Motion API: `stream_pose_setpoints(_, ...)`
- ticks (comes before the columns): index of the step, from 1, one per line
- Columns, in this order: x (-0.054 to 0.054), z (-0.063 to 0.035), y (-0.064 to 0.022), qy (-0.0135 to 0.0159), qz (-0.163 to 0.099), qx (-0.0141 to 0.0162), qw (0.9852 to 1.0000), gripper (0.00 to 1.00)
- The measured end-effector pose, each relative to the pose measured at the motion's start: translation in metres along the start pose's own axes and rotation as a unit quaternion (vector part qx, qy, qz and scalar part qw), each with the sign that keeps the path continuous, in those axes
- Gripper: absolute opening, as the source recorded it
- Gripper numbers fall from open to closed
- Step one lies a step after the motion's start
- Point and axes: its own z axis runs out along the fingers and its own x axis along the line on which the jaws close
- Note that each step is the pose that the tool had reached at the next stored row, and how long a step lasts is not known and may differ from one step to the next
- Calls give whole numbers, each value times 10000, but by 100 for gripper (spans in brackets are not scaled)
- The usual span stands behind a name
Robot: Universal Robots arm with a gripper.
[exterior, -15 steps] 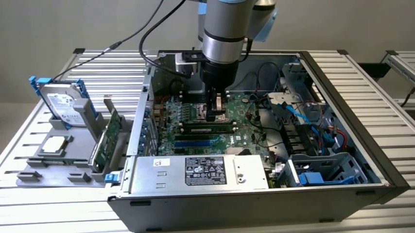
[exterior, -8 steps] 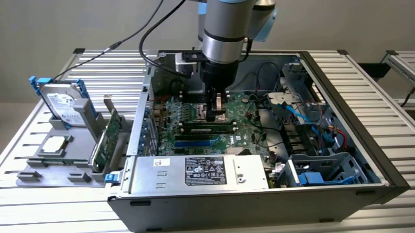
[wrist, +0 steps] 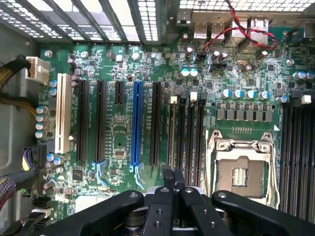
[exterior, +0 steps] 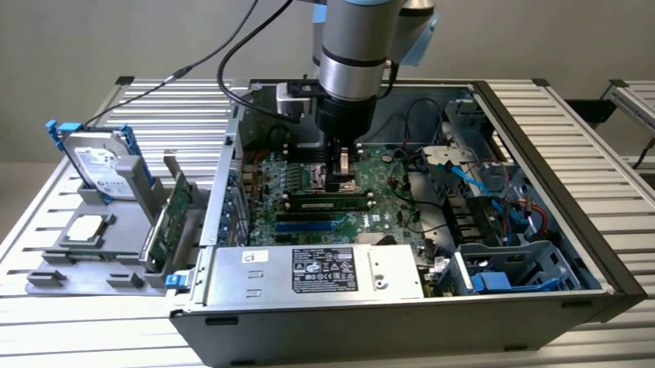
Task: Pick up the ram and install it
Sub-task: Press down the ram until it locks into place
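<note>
The gripper (exterior: pixel 345 178) hangs from the arm inside the open computer case (exterior: pixel 532 115), low over the motherboard (exterior: pixel 307 172). Its black fingers (wrist: pixel 173 183) are pressed together with nothing between them, and their tips point down at the board.

Just below the tips in the exterior view, toward the power supply (exterior: pixel 317 270), a ram (exterior: pixel 327 204) stick lies lengthwise in one of the memory slots, a dark strip with a pale edge, seated flat and level with the slots beside it. The fingertips stand near it but apart from it; whether they touch the board cannot be told.

The wrist view looks straight down on the motherboard (wrist: pixel 123 64) and gives what the exterior view hides behind the arm: a row of long black expansion slots, one blue slot (wrist: pixel 136 123) and one white slot (wrist: pixel 61 113) among them, four narrow memory slots (wrist: pixel 186 135) directly ahead of the fingertips, and the open processor socket (wrist: pixel 241 169) with its metal frame just beside those slots.

The exterior view adds the surroundings: a grey fixture (exterior: pixel 87 264) on the slatted table (exterior: pixel 573 107) at the exterior view's left, holding a hard drive (exterior: pixel 97 165) upright and a tall green expansion card (exterior: pixel 172 218).
</note>
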Motion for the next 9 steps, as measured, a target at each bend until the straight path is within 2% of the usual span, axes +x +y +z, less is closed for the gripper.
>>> stream_pose_setpoints(4,0,1,0,-15,266,-8,9996,11)
stream_pose_setpoints(9,0,1,0,-17,572,-17,9984,11)
